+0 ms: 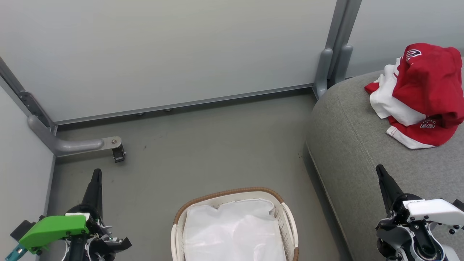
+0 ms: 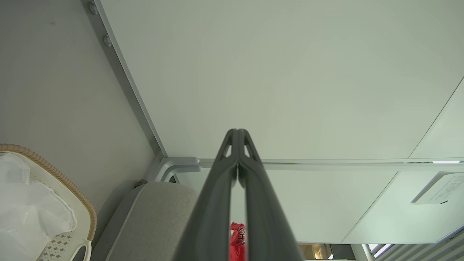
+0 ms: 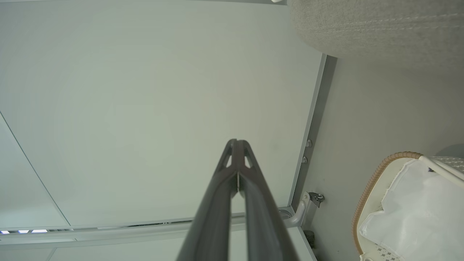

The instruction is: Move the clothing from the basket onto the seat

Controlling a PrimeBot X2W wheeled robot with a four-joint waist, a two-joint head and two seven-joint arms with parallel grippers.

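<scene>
While the basket (image 1: 232, 192) stands upright on the floor (image 1: 203, 152), the clothing (image 1: 424, 90) lies on the seat (image 1: 355, 145).

Position of clothing: a crumpled red-and-white heap toward the seat's far edge, well in from its rounded left edge. White panels and white lettering face the near side; a logo shows on top. A sliver of red also shows through the slot between the left fingers (image 2: 217, 203) in the left wrist view.

Position of basket: just beside the seat's left edge, apart from it by a strip of floor. Brown woven rim, white perforated wall, white handle on the seat side. A white liner (image 1: 232, 232) lies rumpled inside.

State of left jaws: closed on nothing. The two dark fingers meet at their tips, pointing at a pale wall panel (image 1: 163, 54). In the head view they stand over the floor's left edge, well apart from the basket.

State of right jaws: closed, empty. The right fingers (image 3: 217, 206) press tip to tip in the right wrist view. In the head view they stand over the seat near its left edge, well apart from the clothing.

Other: a grey bracket foot (image 1: 83, 145) with a small caster (image 1: 119, 154) sits at the floor's far left corner.
</scene>
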